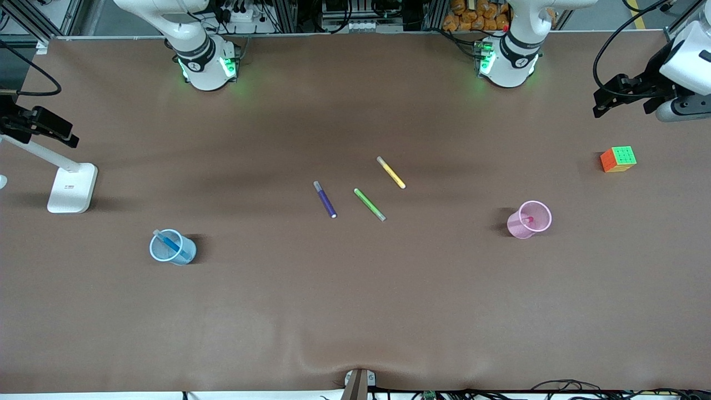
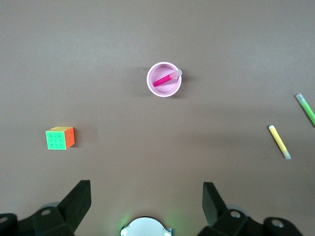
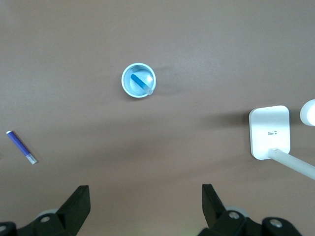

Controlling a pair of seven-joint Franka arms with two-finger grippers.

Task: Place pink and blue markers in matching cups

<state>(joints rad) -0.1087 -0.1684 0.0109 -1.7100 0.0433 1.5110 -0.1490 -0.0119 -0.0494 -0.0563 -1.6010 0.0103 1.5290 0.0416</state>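
Both task markers are already in cups. The pink marker (image 1: 528,220) leans inside the pink cup (image 1: 522,230), toward the middle of the table; in the left wrist view its long axis runs slantwise from the cup floor up to the rim, paler cap resting on the rim. The blue marker (image 1: 169,241) leans the same way inside the blue cup (image 1: 184,256), toward the right arm's end, one tip poking past the rim. Colours match in both cups, so by my read the task is done or all but done; no further pick looks needed.

Three leftover markers lie flat mid-table, well apart from either cup: purple marker (image 1: 325,199), green marker (image 1: 370,204), yellow marker (image 1: 391,172), each lying slantwise. Not task items.

The left gripper (image 2: 146,196) hangs high, with the pink cup and its marker in view below; jaws spread wide, nothing held. The right gripper (image 3: 145,196) hangs high likewise, with the blue cup in view below; jaws spread wide, empty. In the front view the left arm's hand (image 1: 675,83) sits up at the table edge near its own end; the right one is mostly out of shot.

If a cup needed a fix, each arm is the nearer one to its own cup.

Also there: a colour cube (image 1: 618,159) near the left arm's end, and a white stand (image 1: 71,188) near the right arm's end.
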